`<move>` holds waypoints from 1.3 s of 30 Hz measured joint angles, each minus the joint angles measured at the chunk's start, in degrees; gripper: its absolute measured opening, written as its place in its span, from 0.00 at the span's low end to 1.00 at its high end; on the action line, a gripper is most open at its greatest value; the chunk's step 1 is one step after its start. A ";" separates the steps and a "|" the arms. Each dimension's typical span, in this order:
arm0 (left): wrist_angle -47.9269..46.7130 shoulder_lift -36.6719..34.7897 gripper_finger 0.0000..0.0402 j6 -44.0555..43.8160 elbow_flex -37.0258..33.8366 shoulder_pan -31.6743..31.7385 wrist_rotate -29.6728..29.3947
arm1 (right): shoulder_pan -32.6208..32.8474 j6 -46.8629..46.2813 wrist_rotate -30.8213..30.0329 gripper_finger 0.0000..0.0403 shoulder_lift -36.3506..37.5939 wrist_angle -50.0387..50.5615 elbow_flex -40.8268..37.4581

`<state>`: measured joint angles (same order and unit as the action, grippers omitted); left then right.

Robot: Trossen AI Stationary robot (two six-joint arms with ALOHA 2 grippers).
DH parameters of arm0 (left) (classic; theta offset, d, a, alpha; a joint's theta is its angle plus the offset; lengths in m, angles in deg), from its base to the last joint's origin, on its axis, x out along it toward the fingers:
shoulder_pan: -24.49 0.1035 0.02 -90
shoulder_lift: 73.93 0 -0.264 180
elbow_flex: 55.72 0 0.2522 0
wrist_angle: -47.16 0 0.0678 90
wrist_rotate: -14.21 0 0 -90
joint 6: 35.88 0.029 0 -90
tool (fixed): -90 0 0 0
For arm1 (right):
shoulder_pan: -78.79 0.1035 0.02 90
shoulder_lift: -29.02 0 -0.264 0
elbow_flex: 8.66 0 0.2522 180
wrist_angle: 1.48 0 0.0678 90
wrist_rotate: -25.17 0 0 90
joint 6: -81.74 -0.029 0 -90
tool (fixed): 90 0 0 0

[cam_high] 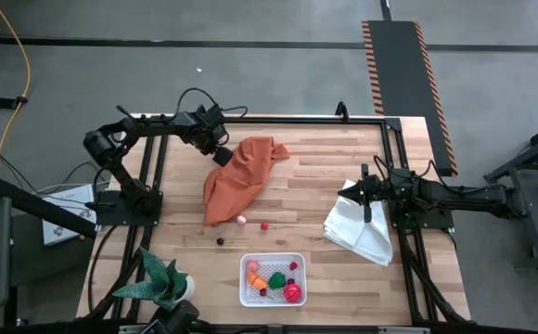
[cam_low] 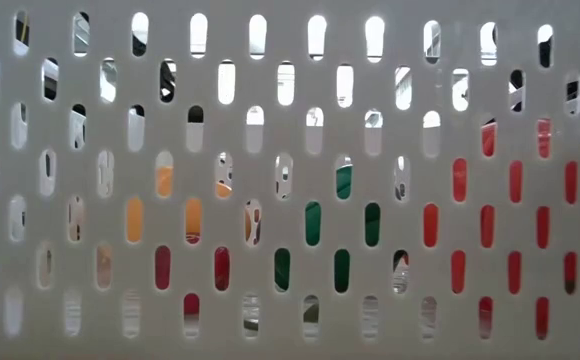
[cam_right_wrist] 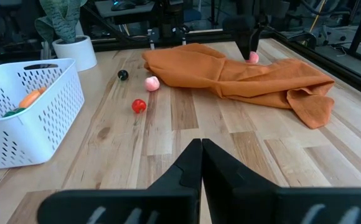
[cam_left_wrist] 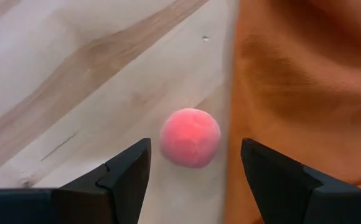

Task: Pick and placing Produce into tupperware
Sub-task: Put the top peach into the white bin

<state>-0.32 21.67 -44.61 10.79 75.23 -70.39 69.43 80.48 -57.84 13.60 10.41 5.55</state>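
In the tupperware (cam_high: pixel 247 295) lies produce (cam_high: pixel 279 281); left gripper (cam_left_wrist: pixel 193 171) spread wide, empty; right gripper (cam_right_wrist: pixel 201 163) closed, empty.

Left arm reaches from its base across the bench's far left, wrist bent down, left gripper (cam_left_wrist: pixel 193 168) low with jaws spread wide. Right arm lies extended along the right side, right gripper (cam_right_wrist: pixel 201 163) level, jaws pressed shut.

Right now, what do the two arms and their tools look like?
Both arms are dark and jointed, with black cabling looped at the left arm. The left tool and right tool each end in two matte black, angular, wedge-shaped fingers. Pale grey stripe markings are visible on the right tool.
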 joint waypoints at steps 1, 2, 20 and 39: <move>0.07 0.22 0.59 -0.06 0.00 0.00 0.47 | 0.00 0.00 0.00 0.00 0.01 0.00 0.01; 0.06 0.27 0.59 -0.08 0.00 0.00 0.72 | 0.00 0.00 0.00 0.00 0.01 0.00 0.01; 1.14 0.24 0.59 -0.06 0.00 0.00 -0.56 | 0.00 0.00 0.00 0.00 0.00 0.00 0.02; 0.95 0.20 0.59 -0.08 0.00 0.00 -0.93 | 0.00 0.00 0.00 0.00 0.00 0.00 0.00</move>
<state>0.63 21.88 -44.70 10.79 75.23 -71.32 69.43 80.48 -57.84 13.60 10.41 5.55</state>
